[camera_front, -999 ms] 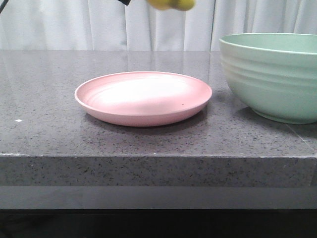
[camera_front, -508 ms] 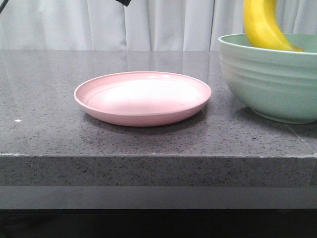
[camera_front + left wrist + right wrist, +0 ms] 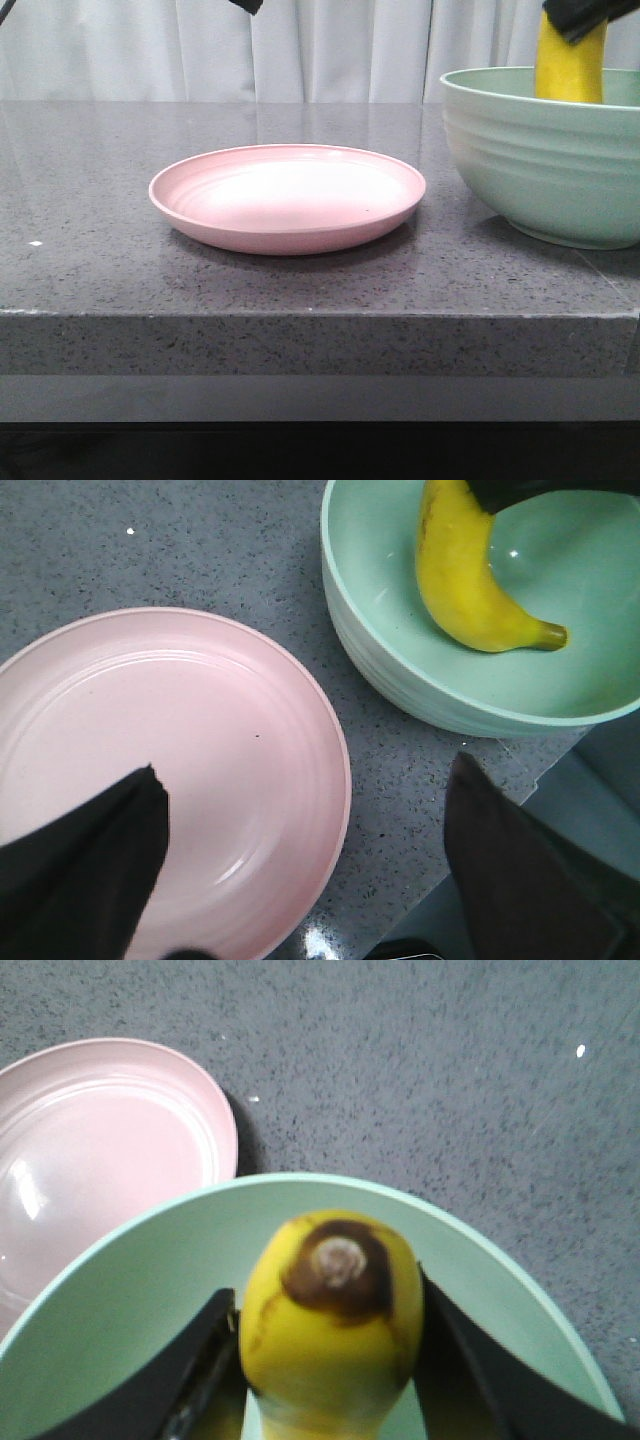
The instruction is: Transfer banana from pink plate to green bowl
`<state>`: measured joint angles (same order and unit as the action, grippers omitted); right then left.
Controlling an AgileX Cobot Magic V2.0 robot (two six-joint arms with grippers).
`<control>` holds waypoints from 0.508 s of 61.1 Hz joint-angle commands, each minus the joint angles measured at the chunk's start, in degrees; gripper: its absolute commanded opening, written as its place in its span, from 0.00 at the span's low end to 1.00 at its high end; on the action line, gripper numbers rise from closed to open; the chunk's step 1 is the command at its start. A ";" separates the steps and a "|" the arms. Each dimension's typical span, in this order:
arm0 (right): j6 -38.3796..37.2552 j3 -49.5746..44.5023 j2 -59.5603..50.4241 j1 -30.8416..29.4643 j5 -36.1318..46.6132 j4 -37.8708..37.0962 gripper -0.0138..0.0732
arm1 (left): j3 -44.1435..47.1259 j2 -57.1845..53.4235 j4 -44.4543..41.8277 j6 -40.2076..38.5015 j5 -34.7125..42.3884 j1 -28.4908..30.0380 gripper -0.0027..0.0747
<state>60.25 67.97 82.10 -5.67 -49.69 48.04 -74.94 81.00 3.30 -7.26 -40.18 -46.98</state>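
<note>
The pink plate (image 3: 288,198) lies empty at the table's middle. The green bowl (image 3: 545,160) stands to its right. My right gripper (image 3: 576,20) is shut on the banana (image 3: 570,70) and holds it nearly upright inside the bowl, its upper part above the rim. In the right wrist view the fingers (image 3: 180,1375) press both sides of the banana (image 3: 330,1310), dark end facing the camera, over the bowl (image 3: 130,1290). In the left wrist view the banana (image 3: 465,580) curves down into the bowl (image 3: 380,670). My left gripper (image 3: 300,855) is open and empty above the plate (image 3: 200,740).
The grey speckled table (image 3: 100,160) ends in a front edge (image 3: 300,315) close to the plate and bowl. A white curtain (image 3: 350,50) hangs behind. A white speck (image 3: 37,243) lies at the left. The bowl reaches past the frame's right side.
The banana has moved right from above the plate to the bowl and come down into it. It now stands more upright, with the right gripper showing above it.
</note>
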 commanded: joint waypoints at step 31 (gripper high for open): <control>-6.28 2.81 -1.02 -0.34 3.48 2.89 0.74 | -1.87 -2.29 0.27 -0.16 2.71 -0.49 0.75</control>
<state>55.72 68.33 83.16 -5.67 -48.13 48.15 -74.94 81.00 3.30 -7.26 -40.78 -46.98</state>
